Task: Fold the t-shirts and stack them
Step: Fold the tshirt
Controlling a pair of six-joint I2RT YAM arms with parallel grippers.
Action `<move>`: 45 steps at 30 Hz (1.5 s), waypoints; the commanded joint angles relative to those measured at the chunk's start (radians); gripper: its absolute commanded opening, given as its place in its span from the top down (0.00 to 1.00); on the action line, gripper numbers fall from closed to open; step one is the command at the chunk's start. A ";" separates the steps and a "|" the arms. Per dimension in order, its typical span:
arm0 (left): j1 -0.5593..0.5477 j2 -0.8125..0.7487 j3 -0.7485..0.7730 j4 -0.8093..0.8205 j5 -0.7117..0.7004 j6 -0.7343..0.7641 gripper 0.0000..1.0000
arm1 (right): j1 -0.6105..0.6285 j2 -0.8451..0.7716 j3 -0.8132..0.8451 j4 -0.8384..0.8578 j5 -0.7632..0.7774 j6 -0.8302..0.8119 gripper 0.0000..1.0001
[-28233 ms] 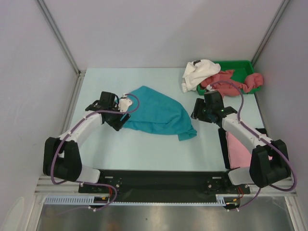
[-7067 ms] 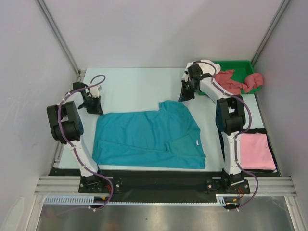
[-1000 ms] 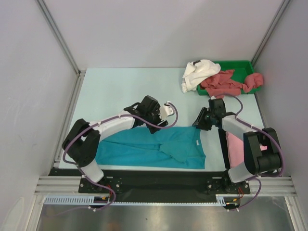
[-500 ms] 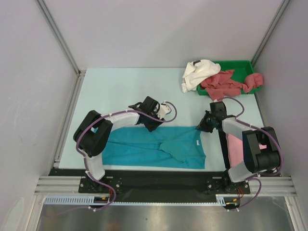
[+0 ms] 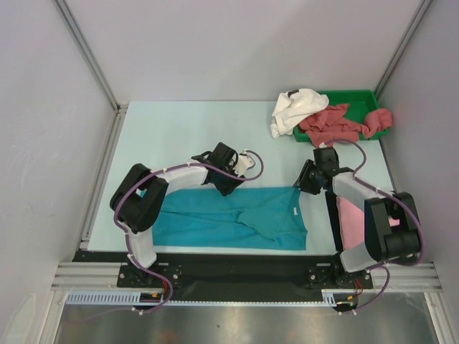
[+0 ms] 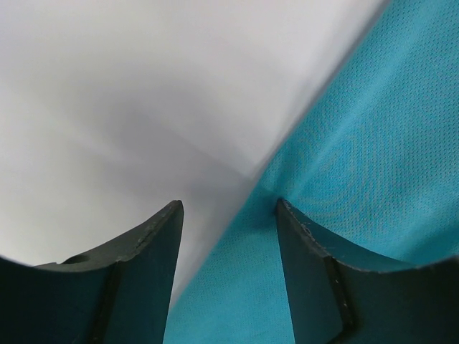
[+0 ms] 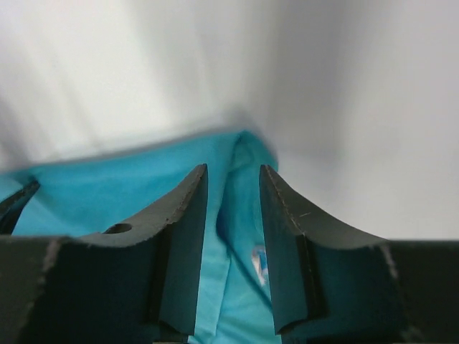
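Observation:
The teal-blue t-shirt (image 5: 215, 218) lies folded into a long band along the near edge of the table. My left gripper (image 5: 228, 186) is down at the band's far edge, open; in the left wrist view (image 6: 228, 204) the teal cloth (image 6: 373, 179) edge runs between its spread fingers. My right gripper (image 5: 305, 183) sits at the band's far right corner, open, with the teal collar fold (image 7: 244, 215) and its label between the fingers (image 7: 232, 170). A white t-shirt (image 5: 296, 107) hangs over the tray's left end, and dusty-red t-shirts (image 5: 337, 123) fill the tray. A folded light pink t-shirt (image 5: 353, 222) lies at the right.
The green tray (image 5: 364, 95) stands at the back right corner. The pink shirt rests on a black mat (image 5: 333, 211) under the right arm. Metal posts and grey walls close in both sides and the back.
The right gripper closed on the shirt's far right corner, then opened again just above it. The left arm's elbow swung in; its gripper moved along the far edge.

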 commanded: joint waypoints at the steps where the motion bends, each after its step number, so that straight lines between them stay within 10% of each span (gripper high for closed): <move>1: 0.008 0.017 0.024 -0.044 0.026 -0.013 0.39 | 0.048 -0.151 0.022 -0.122 0.080 -0.033 0.60; 16: 0.008 0.023 0.041 -0.050 0.020 -0.007 0.39 | 0.164 -0.163 -0.152 0.005 -0.035 0.096 0.61; 24: 0.008 0.022 0.042 -0.058 0.020 -0.002 0.39 | 0.171 -0.124 -0.162 0.016 -0.020 0.116 0.76; 28: 0.008 0.025 0.044 -0.055 0.010 -0.001 0.40 | 0.163 -0.116 -0.158 -0.015 -0.020 0.117 1.00; 45: 0.009 0.022 0.038 -0.058 -0.008 0.028 0.39 | 0.129 -0.092 -0.130 -0.145 -0.017 0.077 0.97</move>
